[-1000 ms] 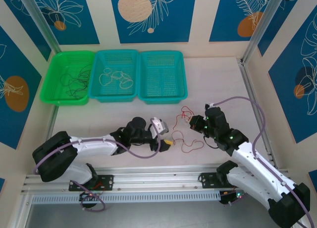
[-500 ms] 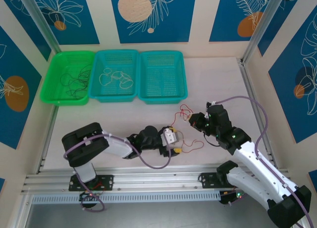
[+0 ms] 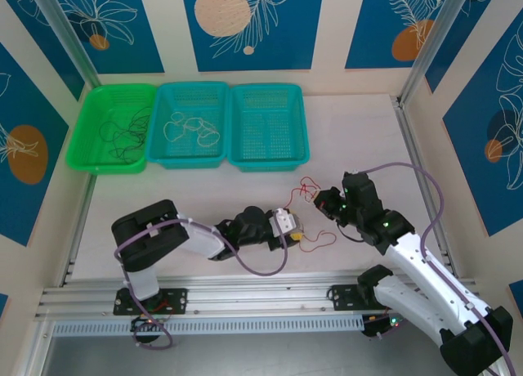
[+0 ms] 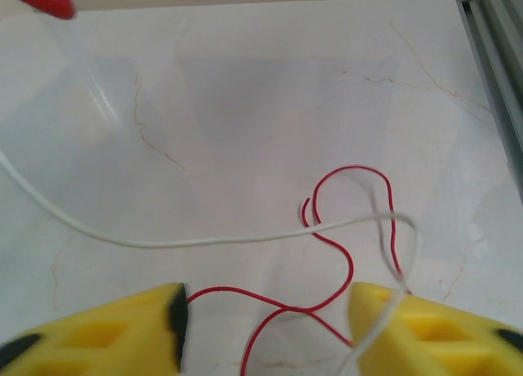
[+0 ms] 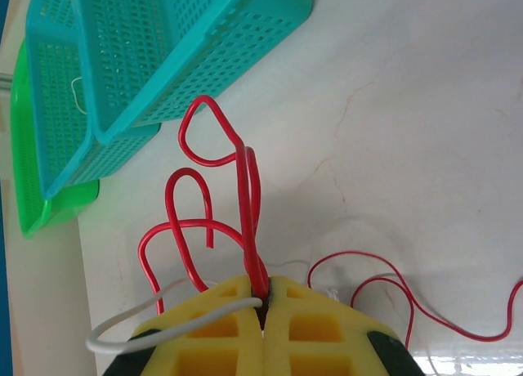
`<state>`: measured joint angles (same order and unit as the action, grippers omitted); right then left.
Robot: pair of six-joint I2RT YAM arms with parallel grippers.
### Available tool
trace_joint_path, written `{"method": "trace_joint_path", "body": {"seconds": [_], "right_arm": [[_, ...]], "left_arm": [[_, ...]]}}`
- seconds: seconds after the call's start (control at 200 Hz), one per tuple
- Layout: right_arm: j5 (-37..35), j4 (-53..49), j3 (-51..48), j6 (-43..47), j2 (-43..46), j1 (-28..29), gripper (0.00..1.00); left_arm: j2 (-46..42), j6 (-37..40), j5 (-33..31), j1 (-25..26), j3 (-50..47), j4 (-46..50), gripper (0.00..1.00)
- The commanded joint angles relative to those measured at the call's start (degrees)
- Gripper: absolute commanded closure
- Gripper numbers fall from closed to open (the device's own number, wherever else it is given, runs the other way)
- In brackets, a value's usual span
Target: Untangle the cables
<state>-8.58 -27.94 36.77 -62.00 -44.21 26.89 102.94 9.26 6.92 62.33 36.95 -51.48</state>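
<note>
- L gripper (image 4: 265, 335): my jaws are spread, nothing pinched yet. Yellow fingertips (image 4: 114, 331) sit at 7 and 5 o'clock of the wrist view w/ a bare gap betw.
- Key relation: red cable (image 4: 351, 167) crosses that gap low down, just ahead of the tips, running approx 8→4 o'clock. It then climbs off my R tip into a loop at 1 o'clock. The strand lies mostly along my closing line, not across it.
- white cable (image 4: 204, 243) runs 10→3 o'clock farther out, crosses the red near 1 o'clock, then drops over my R fingertip. Risk: I nip both together.
- Overhead, a loose red loop lies on the table (image 3: 351, 131) at 3 o'clock of L gripper, just beside it. L arm is nearer to it than R.
- R gripper (image 5: 263, 298): pads (image 5: 216, 311) pressed together, pinching the red cable. Red loops stand up from the pinch twd 11–12 o'clock, and a white strand curls round at 8 o'clock. Overhead it sits at 2 o'clock from L gripper, near but apart.
- Cable axis betw my two grippers is approx 7→1 o'clock.
- Far, 10–12 o'clock, well apart: green basket (image 3: 91, 155) w/ dark cables (image 3: 122, 135), mid teal basket (image 3: 192, 87) w/ whitish cables (image 3: 192, 129), and R teal basket (image 3: 270, 88), prob. meant for the red.
</note>
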Motion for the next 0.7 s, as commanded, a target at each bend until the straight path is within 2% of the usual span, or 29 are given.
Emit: {"method": "trace_joint_path", "body": {"seconds": [0.0, 0.085, 0.255, 0.39, 0.485, 0.555, 0.695], "right_arm": [[-0.9, -2.5, 1.0, -1.9, 0.3, -1.4, 1.0], [-3.5, -4.2, -0.1, -2.5, 1.0, -2.7, 1.0], [-9.8, -6.7, -5.4, 1.6, 0.4, -7.6, 0.94], [-5.6, -6.7, -10.8, 0.7, -2.4, -14.1, 0.88], [-3.1, -4.7, -14.5, -2.0, -3.2, -16.3, 0.83], [-3.5, -3.8, -16.4, -4.1, -3.1, -16.9, 0.78], [-4.3, -4.0, -18.1, -6.0, -2.4, -18.7, 0.76]], "left_arm": [[0.6, -1.6, -0.1, 0.8, 1.5, -1.6, 0.74], [-2.1, -5.2, 0.0, 0.7, 0.3, -2.5, 1.0], [-15.2, -11.4, -1.1, 0.5, -4.1, 0.2, 1.0], [-28.8, -11.2, -4.2, 0.2, -4.9, 11.6, 1.0], [-37.3, -10.8, -8.2, -0.9, -3.7, 20.9, 1.0], [-43.2, -11.0, -10.1, -2.5, -2.4, 25.7, 1.0], [-52.5, -16.4, -14.2, -8.3, 1.2, 34.1, 1.0]]}}
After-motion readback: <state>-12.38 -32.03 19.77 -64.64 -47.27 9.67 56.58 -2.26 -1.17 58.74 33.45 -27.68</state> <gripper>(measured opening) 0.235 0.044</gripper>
